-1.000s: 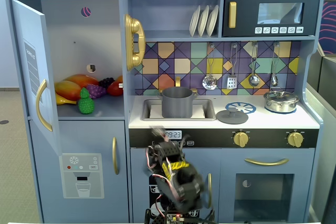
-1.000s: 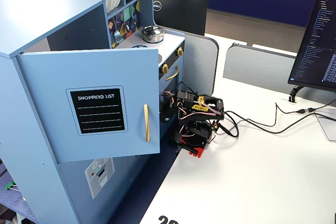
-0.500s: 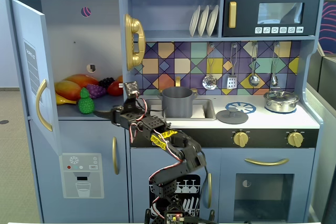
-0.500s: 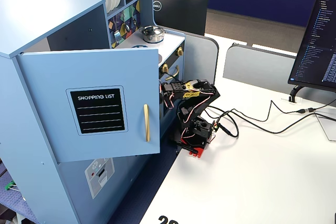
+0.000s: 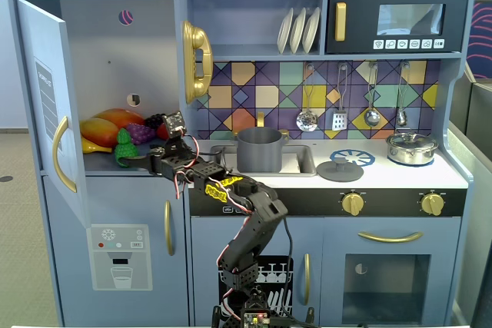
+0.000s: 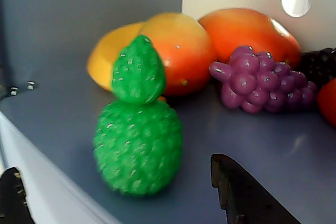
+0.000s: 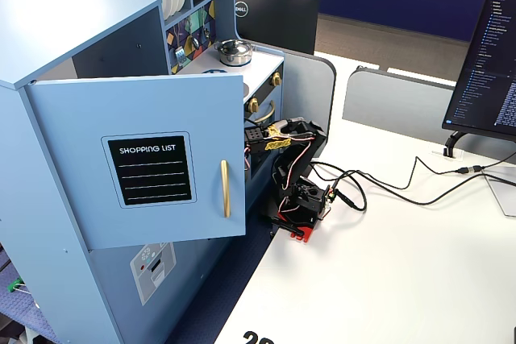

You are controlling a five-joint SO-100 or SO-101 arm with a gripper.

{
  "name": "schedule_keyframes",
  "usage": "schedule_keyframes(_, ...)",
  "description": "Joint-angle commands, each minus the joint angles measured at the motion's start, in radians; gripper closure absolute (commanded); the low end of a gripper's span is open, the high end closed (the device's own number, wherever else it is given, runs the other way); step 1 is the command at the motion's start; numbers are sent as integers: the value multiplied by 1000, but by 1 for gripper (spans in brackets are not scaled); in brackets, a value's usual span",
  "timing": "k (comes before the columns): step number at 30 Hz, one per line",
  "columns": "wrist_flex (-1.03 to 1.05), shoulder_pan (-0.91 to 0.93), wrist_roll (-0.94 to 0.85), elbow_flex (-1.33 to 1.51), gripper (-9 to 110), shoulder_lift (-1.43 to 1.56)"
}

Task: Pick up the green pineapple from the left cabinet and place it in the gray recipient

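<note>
Green pineapple [image 6: 137, 135] stands upright on the shelf floor of the left cabinet [image 5: 108, 44], near its front edge, leafy top pointing up. In my wrist view it sits between my two dark fingertips, one low at the left edge and one [image 6: 239, 195] low to the right, neither touching it. My end effector [image 5: 141, 160] is spread wide, reaching into the open cupboard just right of the pineapple in a fixed view. Behind the fruit lie orange-yellow mangoes [image 6: 178, 51], and to the right a purple grape bunch [image 6: 257, 80]. Gray recipient [image 5: 259, 150] sits in the sink [image 5: 304, 160], well to the right of the cupboard. In another fixed view the open door [image 7: 145, 159] hides the shelf.
</note>
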Motion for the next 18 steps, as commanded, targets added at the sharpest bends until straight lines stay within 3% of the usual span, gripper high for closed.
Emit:
schedule_keyframes(1, -40, -6, -2, -117, 59, -49)
schedule_keyframes(18, -63, -12, 8, -367, 63, -333)
